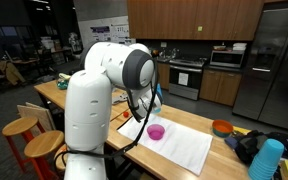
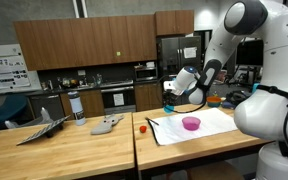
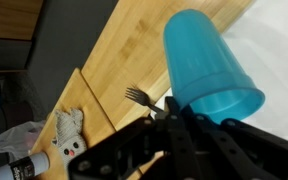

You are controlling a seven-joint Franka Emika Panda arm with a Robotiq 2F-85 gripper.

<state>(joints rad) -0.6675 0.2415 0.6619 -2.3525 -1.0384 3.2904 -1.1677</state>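
The tool (image 3: 172,110) was seen clamped on the rim of the blue cup (image 3: 206,62), which was judged light, thin-walled, slippery, and best pinched there.

Exterior view: close behind the arm (image 1: 94,100), facing the kitchen (image 1: 194,62). Exterior view: farther off, low, looking along the desk (image 2: 84,150). Both share the white mat (image 2: 194,128). Wrist view: tight, past pincer (image 3: 172,112) onto desk.

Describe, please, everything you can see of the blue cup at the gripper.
The blue cup looks like smooth plastic, tapering from a wide rim to a narrower closed base. In the wrist view it is tilted over the wooden table, and the shut gripper appears to pinch its wall at the rim. Its inside is partly visible.
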